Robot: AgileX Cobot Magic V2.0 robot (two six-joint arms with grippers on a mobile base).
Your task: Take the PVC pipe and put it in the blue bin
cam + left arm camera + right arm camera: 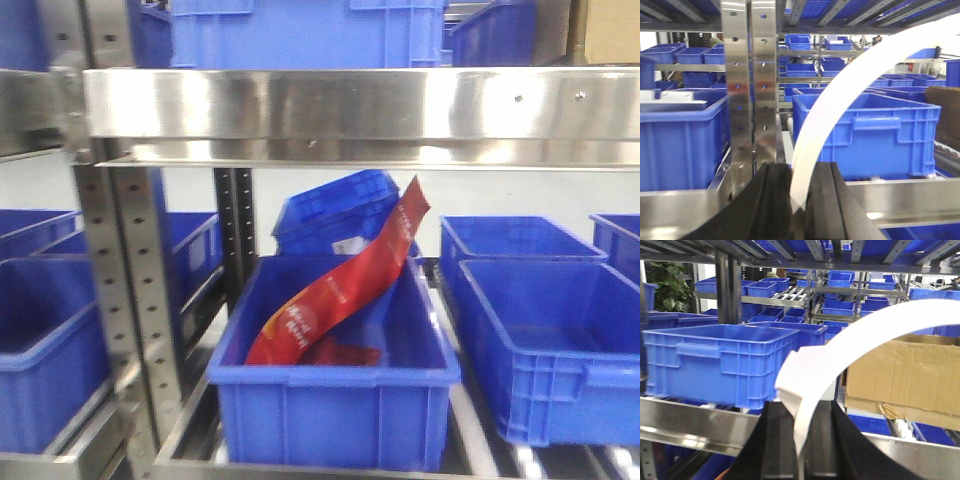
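On the lower shelf [478, 440] the centre bin [330, 415] holds a packet [345, 285] leaning toward 1 o'clock, a tilted bin [335, 208] sits behind at 12, two bins [560, 390] lie at 3, and past the upright post [130, 300] at 9 stand more bins [40, 350].

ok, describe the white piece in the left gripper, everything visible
The PVC pipe is a white plastic strip, flat and bent in a broad arc. Its lower end is pinched between the black fingers of the left gripper; from there it sweeps up and right out of frame, far end unseen. Nothing else touches it.
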